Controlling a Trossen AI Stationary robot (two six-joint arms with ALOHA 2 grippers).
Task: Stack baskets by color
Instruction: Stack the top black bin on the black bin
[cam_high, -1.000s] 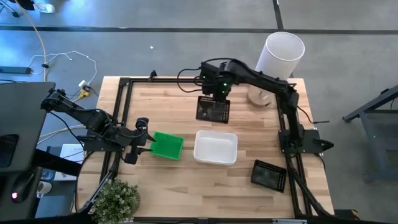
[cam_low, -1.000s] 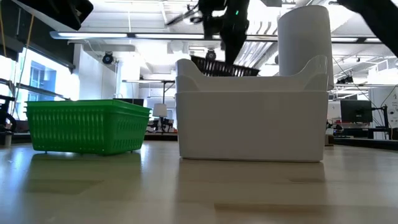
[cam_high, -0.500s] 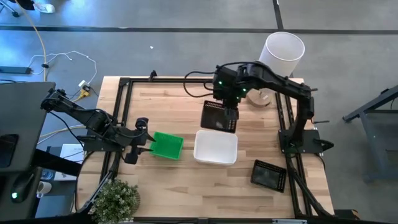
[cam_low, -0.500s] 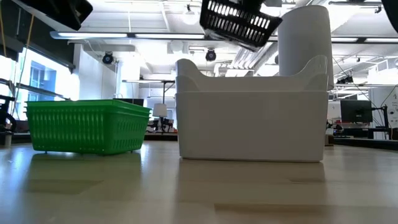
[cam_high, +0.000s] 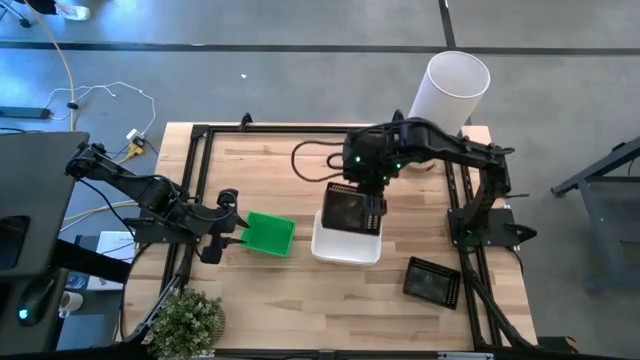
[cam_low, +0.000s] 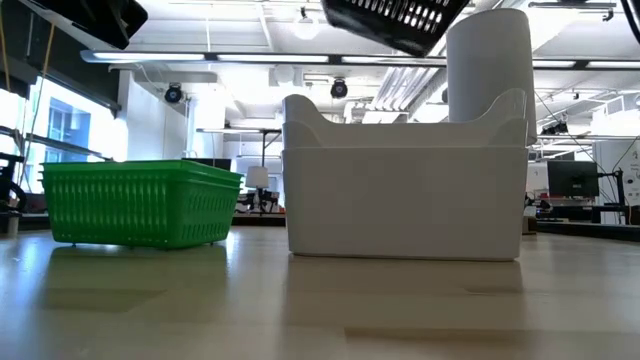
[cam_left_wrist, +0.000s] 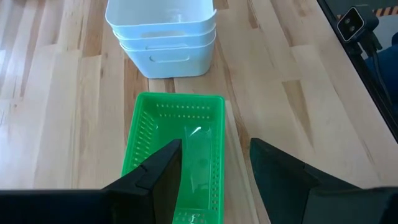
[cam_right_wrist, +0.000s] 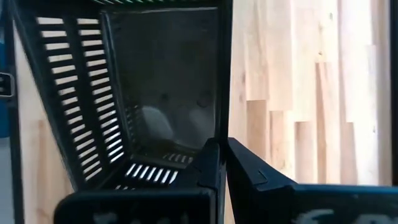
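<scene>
The right gripper (cam_high: 362, 192), fingers pinched on the wall of a black basket (cam_high: 351, 210), has carried it off the far side of the surface (cam_high: 270, 290) to above the white baskets (cam_high: 345, 245), apparently heading for the second black basket (cam_high: 432, 279) near the right corner. The left gripper (cam_high: 228, 228) waits, fingers part open, at the green basket (cam_high: 268, 234). No writing is legible.
</scene>
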